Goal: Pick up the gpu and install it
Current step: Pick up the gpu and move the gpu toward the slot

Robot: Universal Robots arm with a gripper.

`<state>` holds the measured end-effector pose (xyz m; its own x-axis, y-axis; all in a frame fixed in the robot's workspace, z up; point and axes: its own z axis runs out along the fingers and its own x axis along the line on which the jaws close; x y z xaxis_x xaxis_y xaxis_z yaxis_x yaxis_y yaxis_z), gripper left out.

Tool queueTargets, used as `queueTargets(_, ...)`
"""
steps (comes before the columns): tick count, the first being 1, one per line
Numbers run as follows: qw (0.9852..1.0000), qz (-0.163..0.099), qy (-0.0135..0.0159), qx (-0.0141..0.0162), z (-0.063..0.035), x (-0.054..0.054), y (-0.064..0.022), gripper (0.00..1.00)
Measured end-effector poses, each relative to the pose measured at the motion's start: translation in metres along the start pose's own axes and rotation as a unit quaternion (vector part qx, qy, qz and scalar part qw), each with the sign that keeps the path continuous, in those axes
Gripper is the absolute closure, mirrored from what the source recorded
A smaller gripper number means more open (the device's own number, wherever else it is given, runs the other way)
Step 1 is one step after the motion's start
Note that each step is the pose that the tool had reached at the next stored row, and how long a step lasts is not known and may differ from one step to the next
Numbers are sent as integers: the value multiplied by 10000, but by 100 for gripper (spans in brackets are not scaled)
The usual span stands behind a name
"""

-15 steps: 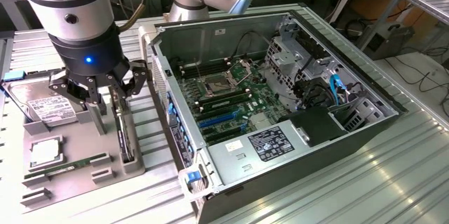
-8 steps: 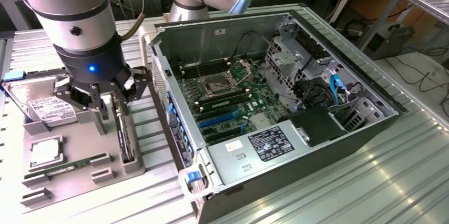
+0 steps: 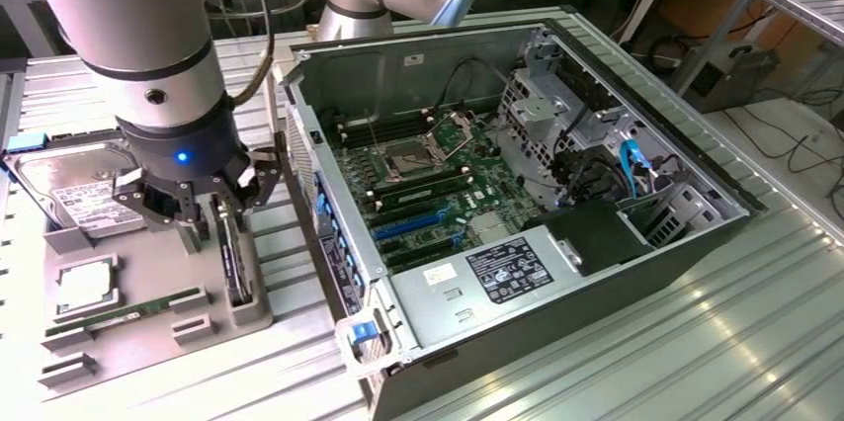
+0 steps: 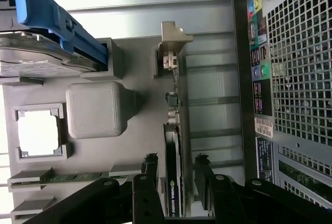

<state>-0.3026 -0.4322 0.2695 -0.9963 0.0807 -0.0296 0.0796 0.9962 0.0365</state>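
The gpu point(image 3: 237, 261) stands on its long edge in a slot of the grey holder tray point(image 3: 145, 347), left of the computer case in the exterior view. In the wrist view the gpu point(image 4: 173, 130) is a thin black card with its pale metal bracket point(image 4: 174, 33) at the far end. My gripper point(image 3: 217, 226) is lowered over the card's near end. It is open, with one finger point(image 4: 151, 168) on each side of the card and a small gap to each face. In the wrist view the gripper point(image 4: 176, 159) straddles the card.
The open computer case point(image 3: 686, 243) lies on the exterior view's right, motherboard point(image 3: 436, 179) up, with blue expansion slots point(image 3: 406, 228). The tray also holds a silver hard drive point(image 3: 77, 194), a processor point(image 3: 82, 286) and a green memory stick point(image 3: 132, 312). The case's rear panel point(image 4: 290, 79) runs close beside the card.
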Motion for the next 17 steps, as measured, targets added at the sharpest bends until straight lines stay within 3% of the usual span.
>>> queueTargets(9,10000,31,-1,1,203,41,9,58)
queueTargets(17,10000,38,-1,1,233,43,27,58)
